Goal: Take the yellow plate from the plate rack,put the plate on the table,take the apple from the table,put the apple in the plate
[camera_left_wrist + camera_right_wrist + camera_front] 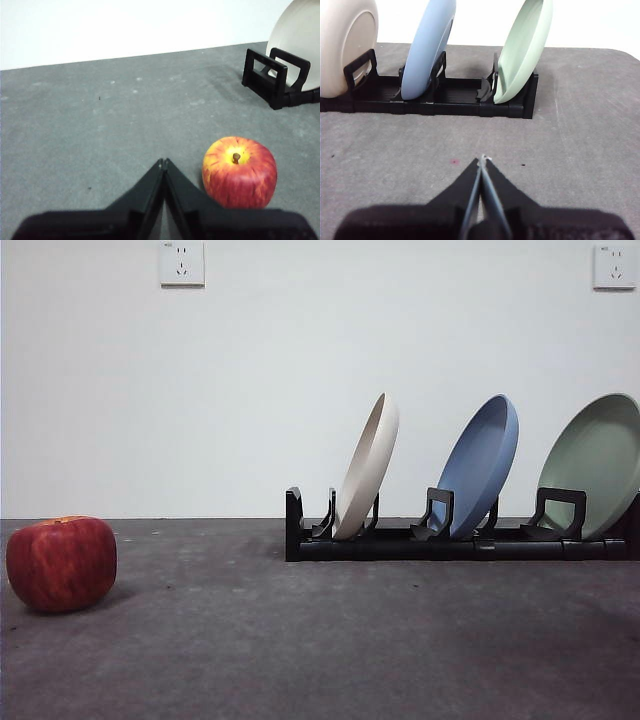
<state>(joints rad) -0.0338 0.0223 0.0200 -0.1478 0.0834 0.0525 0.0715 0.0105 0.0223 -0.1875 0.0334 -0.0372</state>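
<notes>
The left gripper (164,162) is sitting with its jaws pressed together and empty, the apple (239,172) resting on the table (100,130) just beside it, low and right of centre in that wrist picture. The right gripper (482,160) is likewise pinched closed on nothing, facing the plate rack (445,97). In the front view the yellow plate (367,468) is leaning in the rack's leftmost slot, right of centre, propped by the short holders, with the blue plate (480,468) and green plate (595,462) beyond, so nothing looks begun.
</notes>
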